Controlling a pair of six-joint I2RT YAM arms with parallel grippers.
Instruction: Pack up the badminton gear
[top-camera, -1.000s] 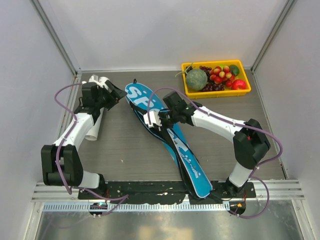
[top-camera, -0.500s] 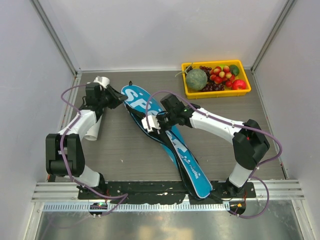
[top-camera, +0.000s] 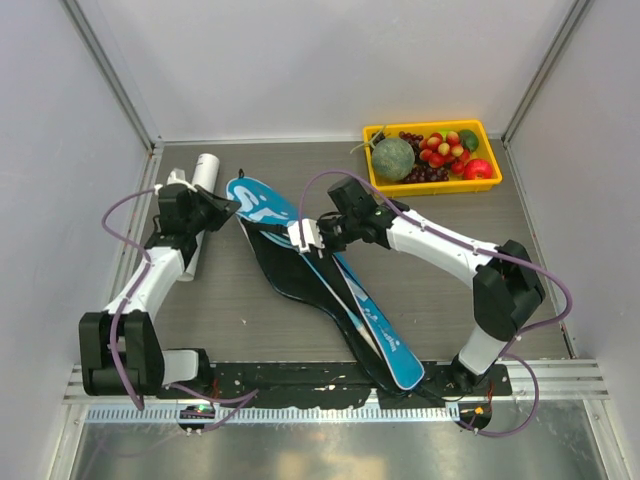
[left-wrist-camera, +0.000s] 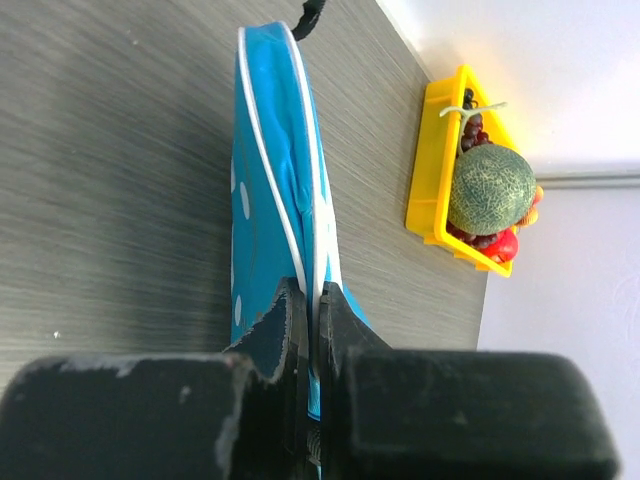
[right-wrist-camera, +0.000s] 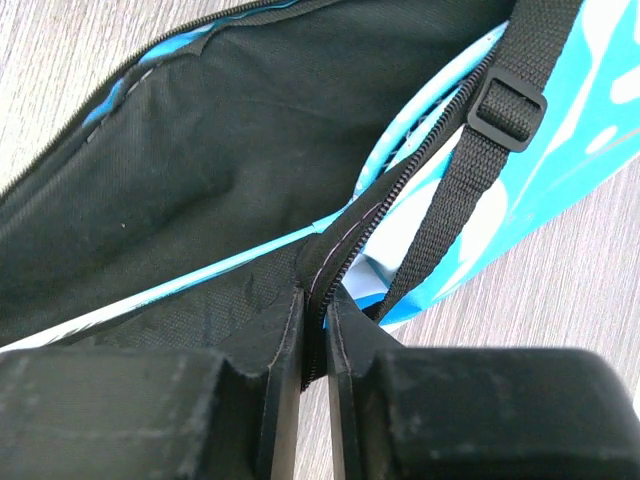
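1. Blue bag (top-camera: 256, 203) lies between both hands, black lining exposed.
2. Left hand (left-wrist-camera: 312, 300), fully closed, pinches its piped rim, apparently anchoring it.
3. Right hand (right-wrist-camera: 315, 290), nearly closed, nips the zip edge, seemingly holding the mouth open for gear.

An overhead camera is looking down on the whole counter (top-camera: 430, 300); both wrist cameras are peering past their fingers (left-wrist-camera: 272, 338), close up, at the shared blue bag (top-camera: 378, 338).
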